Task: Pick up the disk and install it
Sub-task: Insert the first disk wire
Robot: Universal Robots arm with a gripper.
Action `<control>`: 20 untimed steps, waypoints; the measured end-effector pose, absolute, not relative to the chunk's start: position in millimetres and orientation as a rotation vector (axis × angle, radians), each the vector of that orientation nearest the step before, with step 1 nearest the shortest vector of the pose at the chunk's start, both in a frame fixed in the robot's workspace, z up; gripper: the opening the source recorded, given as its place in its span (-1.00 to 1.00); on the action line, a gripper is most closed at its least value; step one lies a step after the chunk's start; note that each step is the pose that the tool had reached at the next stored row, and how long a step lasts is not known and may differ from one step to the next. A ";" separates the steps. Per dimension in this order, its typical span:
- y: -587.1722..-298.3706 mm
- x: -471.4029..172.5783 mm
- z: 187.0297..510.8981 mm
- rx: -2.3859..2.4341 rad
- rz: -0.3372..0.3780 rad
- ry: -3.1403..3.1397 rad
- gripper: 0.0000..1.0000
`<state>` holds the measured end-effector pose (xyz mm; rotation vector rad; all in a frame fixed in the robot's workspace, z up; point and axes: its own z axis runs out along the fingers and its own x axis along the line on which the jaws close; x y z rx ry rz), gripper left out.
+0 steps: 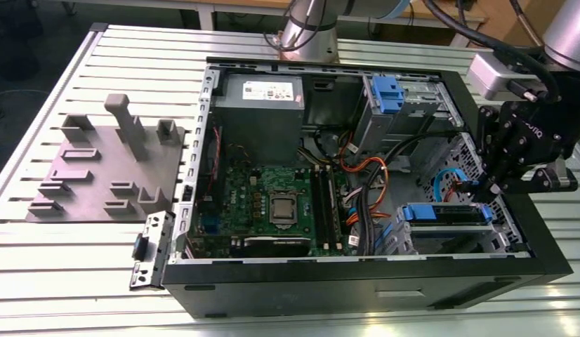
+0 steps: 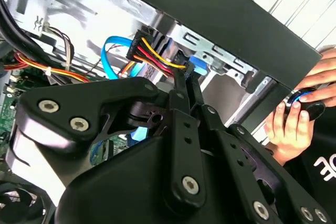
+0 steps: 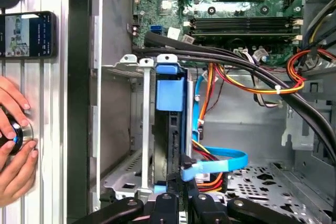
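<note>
Item: the disk (image 1: 446, 213), blue-bracketed, sat seated in the lower drive bay (image 3: 134, 129) of the open computer case (image 1: 365, 284), at the exterior view's right. Gripper (image 1: 479, 187): hung inside the case just beside the disk's cabled end; fingers (image 2: 181, 85) appeared pressed close together around a connector (image 2: 152, 45), though contact could not be confirmed. A person's hand (image 3: 13, 145) rested on a knob outside the case wall.
</note>
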<state>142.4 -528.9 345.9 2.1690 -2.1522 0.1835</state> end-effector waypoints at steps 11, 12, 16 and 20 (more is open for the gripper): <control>-533.6 126.2 342.3 2.197 0.219 -2.186 -0.67; -534.0 124.9 341.7 2.199 0.225 -2.189 -0.67; -534.9 118.2 339.3 2.208 0.241 -2.200 -0.67; -535.8 112.5 336.5 2.216 0.257 -2.210 -0.67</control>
